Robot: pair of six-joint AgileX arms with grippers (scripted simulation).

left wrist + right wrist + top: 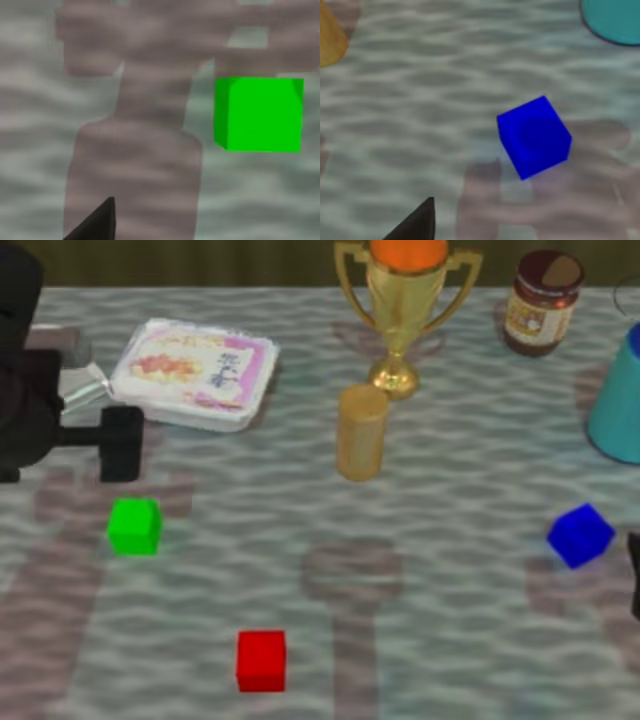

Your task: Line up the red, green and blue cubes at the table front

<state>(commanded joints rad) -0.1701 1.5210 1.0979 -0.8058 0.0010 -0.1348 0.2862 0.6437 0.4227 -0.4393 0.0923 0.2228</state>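
A: Where is the left gripper (120, 443)?

B: At the upper left of the top view, hovering over the grey-and-white rippled table (450, 640). Whether its fingers are spread or pressed together cannot be told; it holds nothing that shows.

A: And the nearest cube?

B: The small bright green solid cube (134, 526) sits just below that gripper in the frame, near but apart, squared to the table edges. In the left wrist view it lies off to one side, not centred.

A: How would it handle?

B: Probably light and rigid, with smooth flat faces. A pinch on two opposite sides, halfway up, looks safest.

A: The others?

B: The bright red solid cube (261, 660) rests at the lower centre, already near the front. The deep blue solid cube (580, 535) lies at the right, turned at an angle, with the right gripper (634, 575) barely showing at the right edge just beside it, its state unclear. The tan cylinder (361, 432) stands mid-table, well apart.
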